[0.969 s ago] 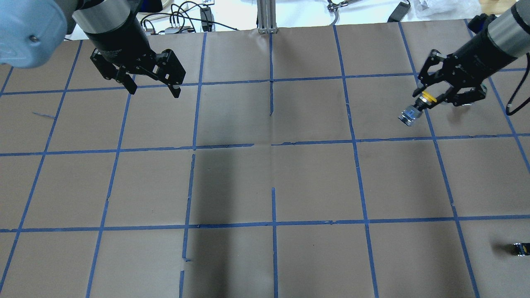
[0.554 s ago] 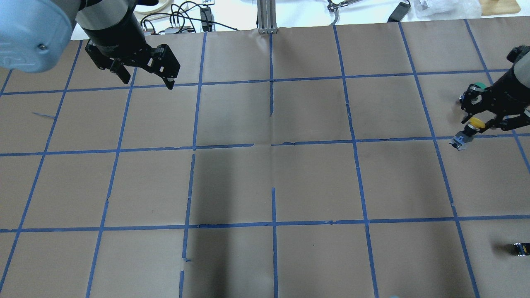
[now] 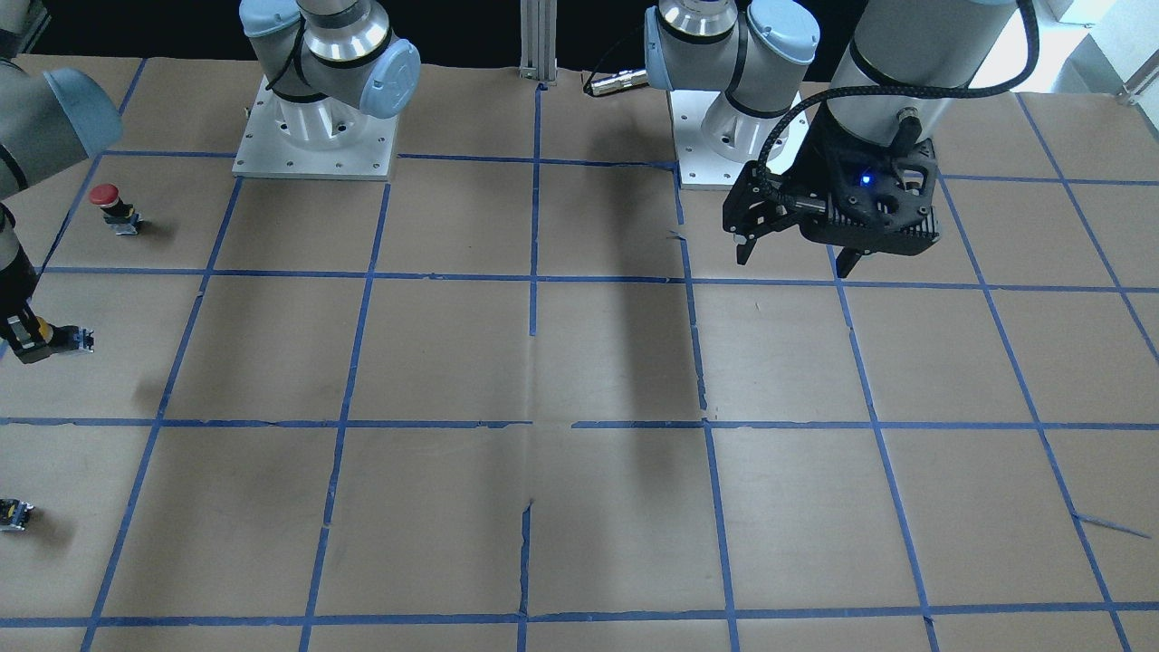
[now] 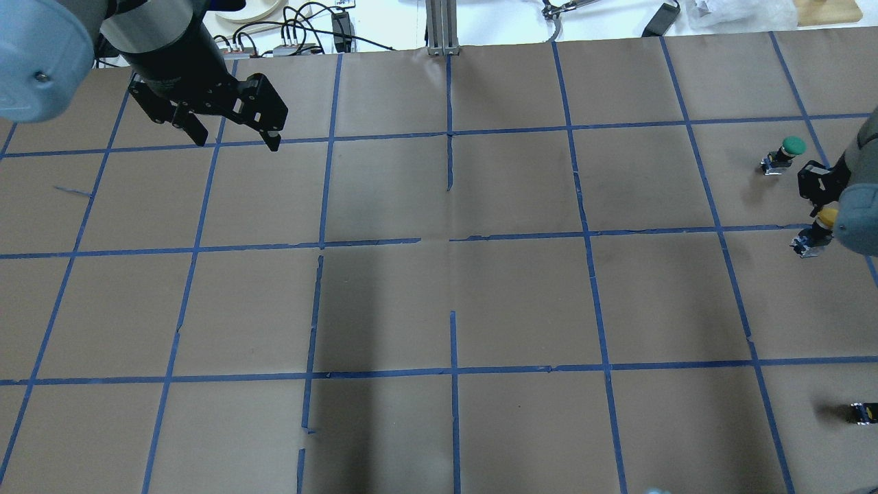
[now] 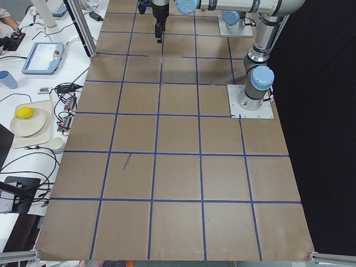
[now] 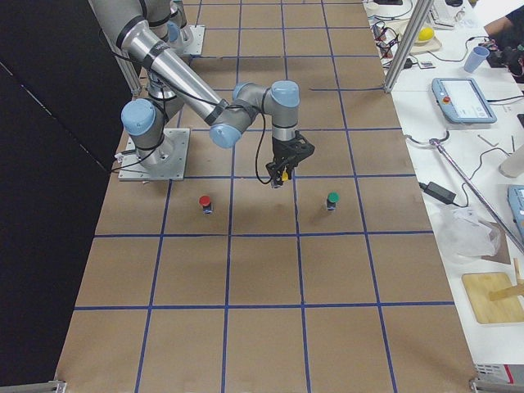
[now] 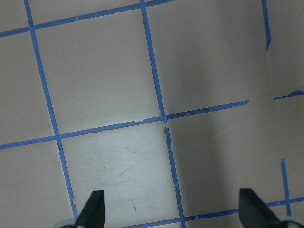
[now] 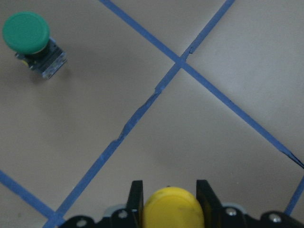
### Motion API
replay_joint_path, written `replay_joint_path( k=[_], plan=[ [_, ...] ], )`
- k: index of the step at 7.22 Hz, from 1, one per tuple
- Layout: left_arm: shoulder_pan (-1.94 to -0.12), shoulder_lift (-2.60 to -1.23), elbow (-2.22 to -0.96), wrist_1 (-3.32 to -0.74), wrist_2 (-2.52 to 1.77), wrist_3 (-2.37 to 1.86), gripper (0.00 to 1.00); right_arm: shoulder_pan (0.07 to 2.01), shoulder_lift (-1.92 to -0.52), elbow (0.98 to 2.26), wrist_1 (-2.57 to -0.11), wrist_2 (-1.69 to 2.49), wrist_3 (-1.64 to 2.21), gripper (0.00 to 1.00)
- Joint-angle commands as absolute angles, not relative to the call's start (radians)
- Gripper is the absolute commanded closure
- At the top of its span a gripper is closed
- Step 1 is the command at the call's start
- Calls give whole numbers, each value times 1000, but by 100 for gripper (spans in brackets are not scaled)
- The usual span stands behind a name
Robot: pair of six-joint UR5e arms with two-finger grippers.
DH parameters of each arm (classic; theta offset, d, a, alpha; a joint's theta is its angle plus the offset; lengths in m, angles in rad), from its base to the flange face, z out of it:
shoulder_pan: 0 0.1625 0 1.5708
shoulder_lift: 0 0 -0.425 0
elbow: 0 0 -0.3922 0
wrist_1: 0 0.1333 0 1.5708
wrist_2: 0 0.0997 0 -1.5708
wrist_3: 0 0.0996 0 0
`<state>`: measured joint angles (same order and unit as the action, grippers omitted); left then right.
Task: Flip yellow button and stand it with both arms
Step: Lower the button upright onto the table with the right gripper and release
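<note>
My right gripper [image 8: 172, 199] is shut on the yellow button [image 8: 173, 213], its fingers on either side of the yellow cap. In the overhead view the button [image 4: 816, 232] hangs tilted at the table's right edge, cap up and grey base low, half hidden by my right arm. I cannot tell whether the base touches the table. The front view shows the button in my right gripper at the left edge. My left gripper [image 4: 236, 137] is open and empty over the far left of the table, far from the button; it also shows in the front view [image 3: 795, 261].
A green-capped button [image 4: 785, 152] stands upright just beyond my right gripper and also shows in the right wrist view [image 8: 31, 38]. A red-capped button [image 3: 110, 204] stands nearer the robot base. A tiny dark part [image 4: 863, 412] lies at the near right edge.
My right gripper has carried the yellow button to the right and nearer the robot, uncovering the green button. My left gripper has drifted a little farther away and to the left, still open.
</note>
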<state>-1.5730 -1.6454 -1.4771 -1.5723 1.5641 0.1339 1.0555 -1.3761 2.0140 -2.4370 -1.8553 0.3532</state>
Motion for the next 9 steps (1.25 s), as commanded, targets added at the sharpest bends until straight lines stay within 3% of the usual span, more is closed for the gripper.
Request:
replay_joint_path(
  k=[1,5,9],
  plan=[
    [-1574,-1651,-1480,-1572,1565,129,1,1055,-1292,2043,-2592,-1949,408,95],
    [-1574,-1654,-1482,-1565,1565,132,1,1055,-1292,2166,-2816,-1957,413,93],
    [-1574,-1651,-1482,-1563,1562,133,1,1055,-1298,2206,-2844,-1960,460,90]
  ],
)
